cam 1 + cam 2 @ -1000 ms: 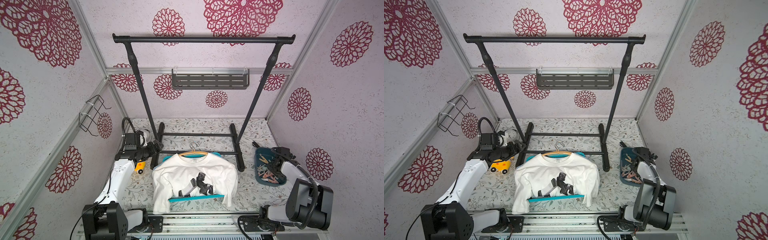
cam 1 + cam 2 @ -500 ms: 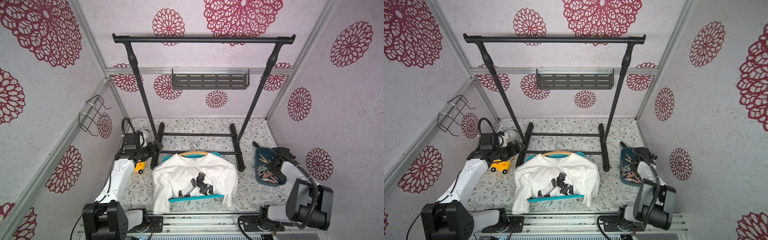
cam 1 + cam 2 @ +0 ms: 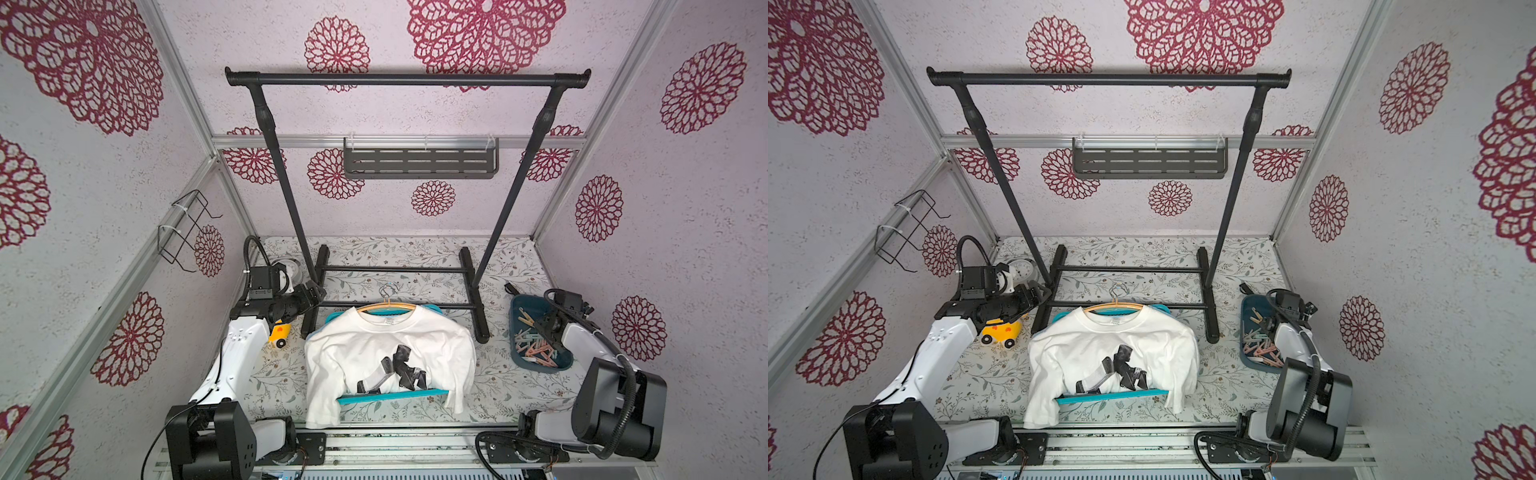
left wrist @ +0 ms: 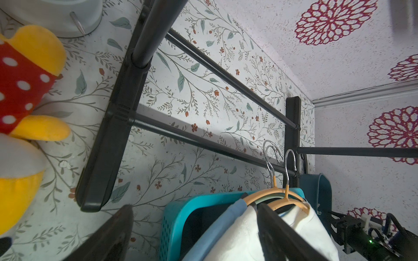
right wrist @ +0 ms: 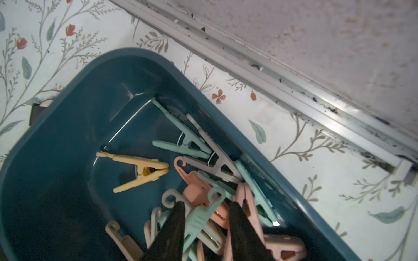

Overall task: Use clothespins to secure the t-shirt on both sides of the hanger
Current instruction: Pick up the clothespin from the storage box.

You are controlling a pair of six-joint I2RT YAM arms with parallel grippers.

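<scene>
Right gripper (image 5: 207, 211) hangs in the blue bin (image 5: 74, 108), jaws partly apart astride a mint clothespin (image 5: 201, 220). Its long axis runs upper right to lower left between them, at the wrist view's bottom centre. Left gripper (image 4: 194, 232) gapes empty beside the t-shirt (image 3: 374, 345) on its hanger (image 3: 386, 307), lower centre in a top view.
</scene>
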